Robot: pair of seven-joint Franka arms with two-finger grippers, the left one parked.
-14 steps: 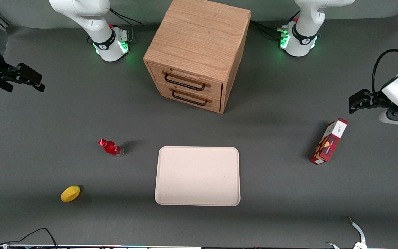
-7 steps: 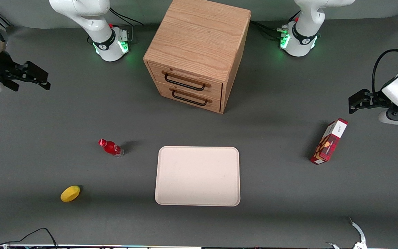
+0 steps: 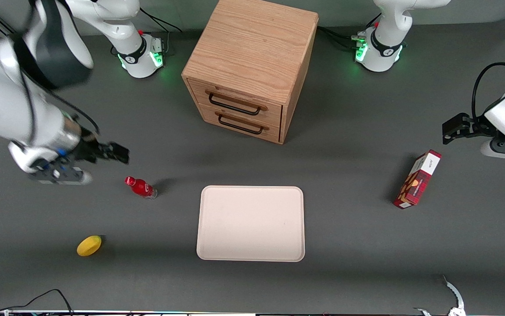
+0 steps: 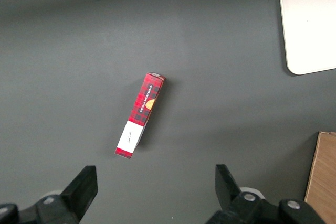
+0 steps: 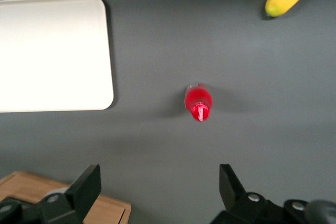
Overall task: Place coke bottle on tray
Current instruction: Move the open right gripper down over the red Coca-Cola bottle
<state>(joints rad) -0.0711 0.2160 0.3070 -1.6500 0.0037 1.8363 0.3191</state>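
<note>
The coke bottle (image 3: pixel 140 187), small and red with a red cap, stands on the grey table beside the tray (image 3: pixel 250 224), toward the working arm's end. The tray is a flat cream rectangle with nothing on it. My right gripper (image 3: pixel 120 154) hovers open high above the bottle's level, a little farther from the front camera and toward the working arm's end. In the right wrist view the bottle (image 5: pixel 199 102) is seen from above, ahead of the gripper (image 5: pixel 159 178), whose wide-spread fingers hold nothing; the tray (image 5: pixel 52 53) lies beside it.
A wooden two-drawer cabinet (image 3: pixel 248 66) stands farther from the front camera than the tray. A yellow fruit (image 3: pixel 89 245) lies nearer the camera than the bottle. A red plaid box (image 3: pixel 417 179) lies toward the parked arm's end.
The right arm has swung in from the table's edge toward the bottle, and its gripper now hangs high above its level. The bottle, tray and other things have not moved.
</note>
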